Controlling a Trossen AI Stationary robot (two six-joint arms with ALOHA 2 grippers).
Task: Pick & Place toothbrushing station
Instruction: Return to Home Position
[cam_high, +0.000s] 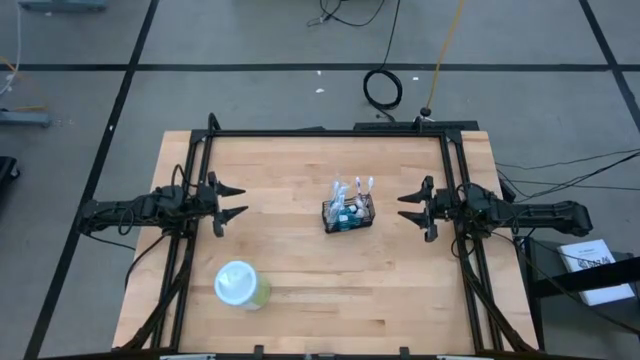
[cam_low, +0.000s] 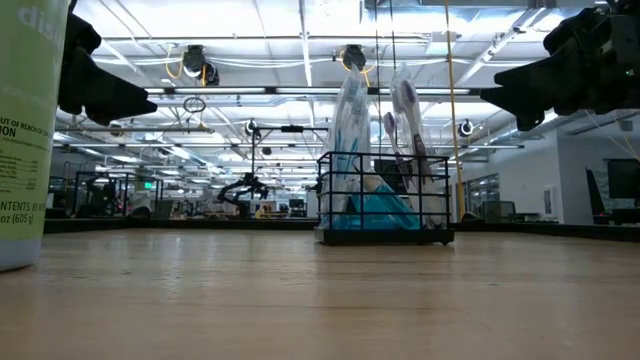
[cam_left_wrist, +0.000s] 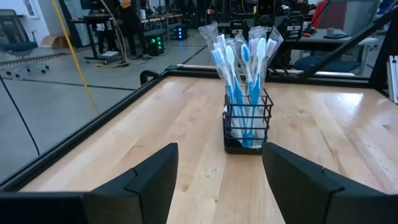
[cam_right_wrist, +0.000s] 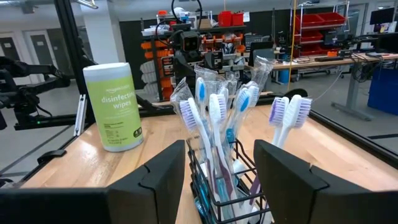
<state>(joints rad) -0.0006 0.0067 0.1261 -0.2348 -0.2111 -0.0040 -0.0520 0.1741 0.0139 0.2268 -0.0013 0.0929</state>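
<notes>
A pale-green wipes canister (cam_high: 240, 285) stands at the desk's (cam_high: 300, 170) 7 o'clock. Farther in, near centre, the toothbrushing station (cam_high: 348, 215) holds wrapped toothbrushes (cam_left_wrist: 245, 68) upright. The left end effector (cam_high: 244, 200) at 9 o'clock and the right end effector (cam_high: 401, 206) at 3 o'clock hang released, both empty.

A pale-green canister of disinfecting wipes (cam_high: 240, 285), white-lidded, stands upright on the wooden table (cam_high: 330, 300) near its front-left corner. Beyond the table's back edge, 1 coiled black cable (cam_high: 382, 88) and 1 yellow cable (cam_high: 445, 50) lie on the grey floor.
</notes>
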